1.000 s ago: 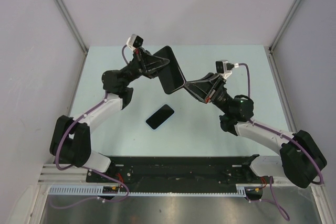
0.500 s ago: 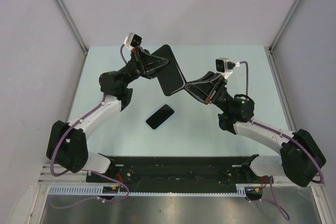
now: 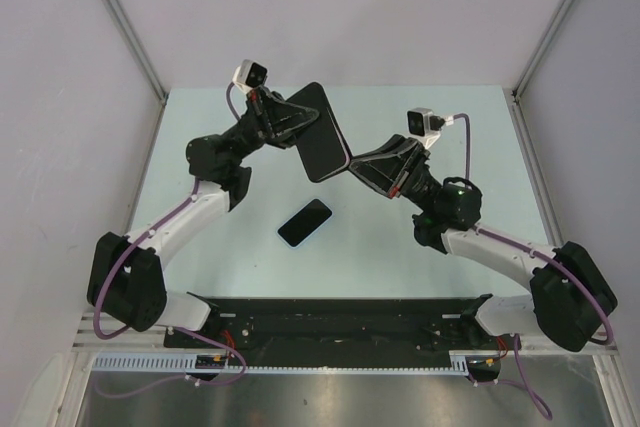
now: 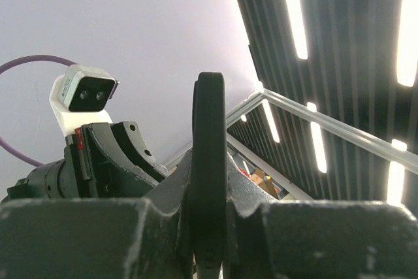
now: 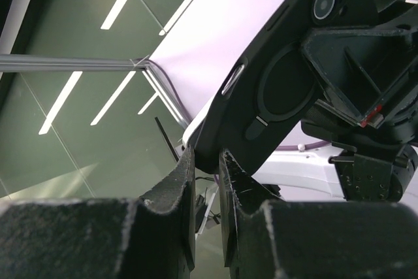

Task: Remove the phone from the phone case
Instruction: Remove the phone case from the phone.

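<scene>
Left gripper (image 3: 292, 119) clamped on the upper edge of the black case (image 3: 322, 135), right gripper (image 3: 353, 163) pinching its lower corner. Held in midair between the arms, likely so one braces while the other peels. The phone (image 5: 324, 3) lenses show, so it's apparently not yet out.

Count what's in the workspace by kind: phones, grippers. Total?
Phones: 2, the black cased phone held aloft and the blue-rimmed phone on the table
Grippers: 2, the left gripper and the right gripper
Total: 4
</scene>
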You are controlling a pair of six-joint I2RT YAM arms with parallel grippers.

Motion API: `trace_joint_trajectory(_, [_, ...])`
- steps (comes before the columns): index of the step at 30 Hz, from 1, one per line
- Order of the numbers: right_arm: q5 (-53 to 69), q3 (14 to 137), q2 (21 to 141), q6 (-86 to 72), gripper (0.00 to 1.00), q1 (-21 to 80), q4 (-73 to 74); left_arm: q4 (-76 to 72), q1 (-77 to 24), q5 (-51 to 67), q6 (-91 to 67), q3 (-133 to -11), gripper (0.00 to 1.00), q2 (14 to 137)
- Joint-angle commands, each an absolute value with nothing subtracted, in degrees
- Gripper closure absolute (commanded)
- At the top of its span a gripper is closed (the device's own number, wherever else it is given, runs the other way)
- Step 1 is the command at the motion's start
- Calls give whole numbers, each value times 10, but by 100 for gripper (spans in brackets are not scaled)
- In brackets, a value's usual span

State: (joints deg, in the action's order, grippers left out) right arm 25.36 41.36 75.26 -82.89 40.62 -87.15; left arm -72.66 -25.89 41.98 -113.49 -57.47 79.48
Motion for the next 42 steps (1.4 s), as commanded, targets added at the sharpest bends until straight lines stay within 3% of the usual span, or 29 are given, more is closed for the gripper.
trace_joint_trajectory(1, [255,389,831,-768,100,400,-896,-882,-302,430,-1183,-613,100,747])
trace_joint_trajectory(6, [191,359,830,-725,100,403,-769,-881,-302,433,-1180,-613,100,740])
trace_joint_trajectory(9, [132,358,801,-699,100,406,-591,-881,-302,441,-1177,-614,100,739])
trace_joint_trajectory(12, [96,358,779,-692,100,406,-513,-879,-302,447,-1172,-611,100,736])
trace_joint_trajectory(14, [90,369,771,-692,100,404,-473,-869,-302,459,-1156,-607,100,732])
trace_joint_trajectory(18, [78,442,772,-645,100,405,-261,-781,-307,506,-1066,-592,100,723])
trace_joint_trajectory(25, [64,466,778,-638,96,402,-188,-756,-330,515,-995,-542,100,734])
trace_joint_trajectory(29, [52,469,778,-624,94,404,-168,-636,-330,530,-914,-562,100,710])
trace_joint_trajectory(34, [96,475,794,-613,76,407,-201,-520,-331,540,-818,-588,100,685])
trace_joint_trajectory(42, [223,556,866,-585,72,447,-273,-582,-344,535,-849,-541,100,731])
